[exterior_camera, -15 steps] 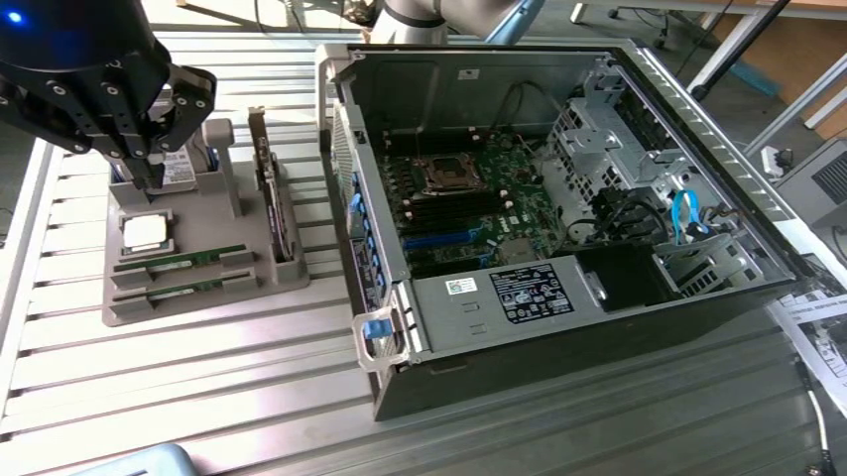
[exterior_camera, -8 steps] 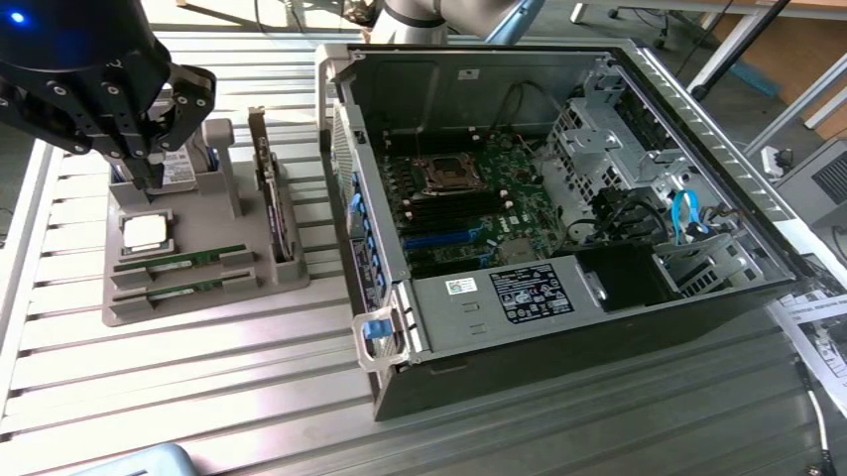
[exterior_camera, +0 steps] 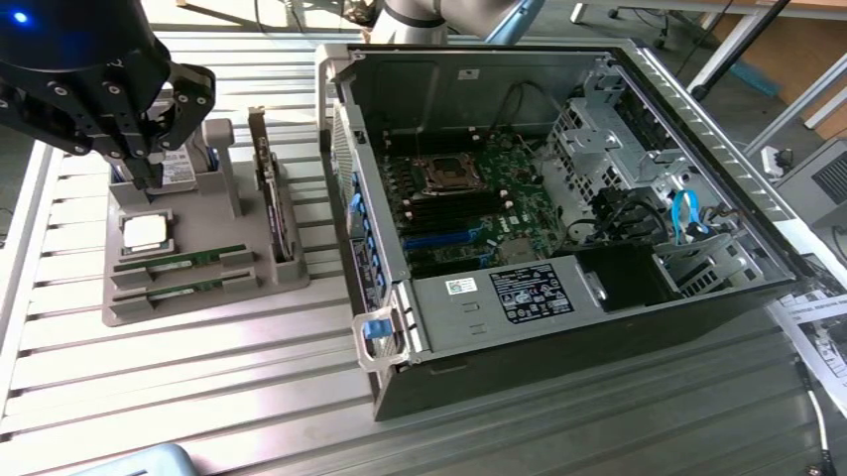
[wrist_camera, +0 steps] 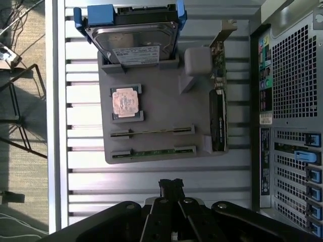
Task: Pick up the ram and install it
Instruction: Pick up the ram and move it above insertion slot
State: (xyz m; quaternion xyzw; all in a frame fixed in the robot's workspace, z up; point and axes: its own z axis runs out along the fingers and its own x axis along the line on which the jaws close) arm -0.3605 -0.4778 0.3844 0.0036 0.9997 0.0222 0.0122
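Note:
Two ram sticks lie on edge in slots of a grey holder block (exterior_camera: pixel 198 302): one ram (exterior_camera: pixel 179 261) (wrist_camera: pixel 151 132) and, beside it, a second ram (exterior_camera: pixel 170 291) (wrist_camera: pixel 154 152) nearest the block's edge. My gripper (exterior_camera: pixel 143 171) (wrist_camera: pixel 171 186) hangs above the block, over its hard-drive end in the exterior view. Its black fingers (wrist_camera: pixel 166 187) are shut together with nothing between them. It touches neither ram. The open computer case (exterior_camera: pixel 556 327) lies at the exterior view's right, its motherboard (exterior_camera: pixel 463 213) exposed.
The block also carries a hard drive in a blue bracket (wrist_camera: pixel 133 35), a square CPU chip (exterior_camera: pixel 143 231) (wrist_camera: pixel 125 101) and an upright expansion card (exterior_camera: pixel 272 188) (wrist_camera: pixel 218 106). The slatted metal table (exterior_camera: pixel 198 387) surrounds it. The case's perforated rear panel (wrist_camera: pixel 295 75) stands close to the block.

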